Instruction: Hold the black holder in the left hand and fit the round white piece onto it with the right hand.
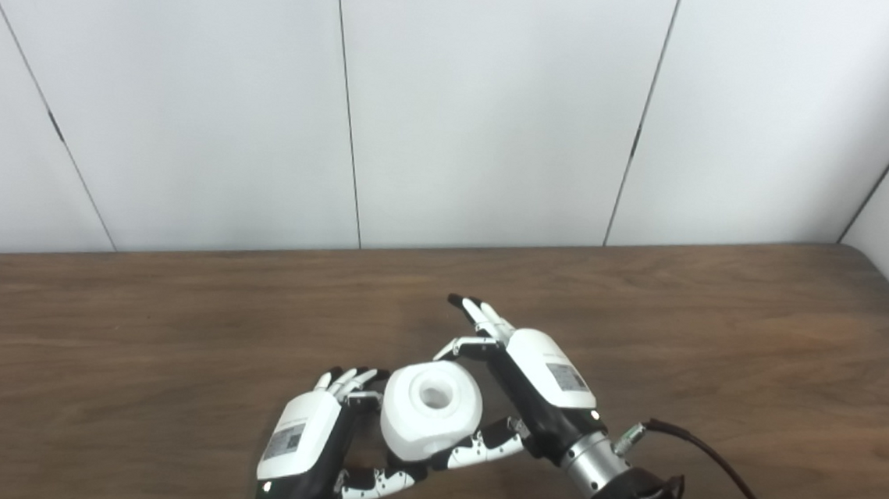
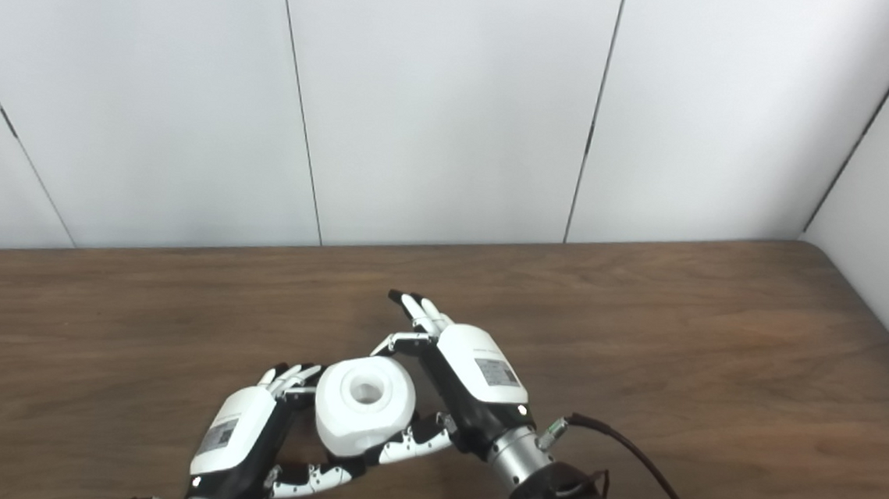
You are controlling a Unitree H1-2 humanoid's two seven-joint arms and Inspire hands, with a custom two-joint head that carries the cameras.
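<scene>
Both hands met over the near middle of the brown wood-grain table point(image 1: 721, 316), with the round white piece point(image 1: 431, 419) between them. On the left of the white piece, the left hand point(image 1: 306, 439), white-shelled on its back and black beneath, curled its fingers point(image 1: 345, 382) round toward the piece's left side, while its jointed white-and-black thumb point(image 1: 377, 481) reached under the lower edge. Whether that hand gripped a black holder I could not tell: no holder showed apart from the dark palm, which the piece covered. On the right of the white piece, the right hand point(image 1: 533, 381) lay with its fingers apart, the long ones point(image 1: 475, 310) pointing up and away beyond the piece and not touching it, one bent finger point(image 1: 463, 348) near the top right rim, the thumb point(image 1: 481, 449) lying along the lower right edge. Whether it truly clasped the piece was unclear.

The white piece was a thick, smooth, matt, rounded block like a fat ring, with a round hole point(image 1: 432, 394) in its upper face. That face and the hole's axis tilted up toward the camera and slightly away.

Right of the piece, the right wrist ended in a silver metal collar point(image 1: 590, 457) and a black forearm housing, from which a thin dark cable point(image 1: 719, 464) looped over the table. Beyond the piece, past the table's far edge, stood plain white wall panels point(image 1: 486, 104) with narrow dark seams.
</scene>
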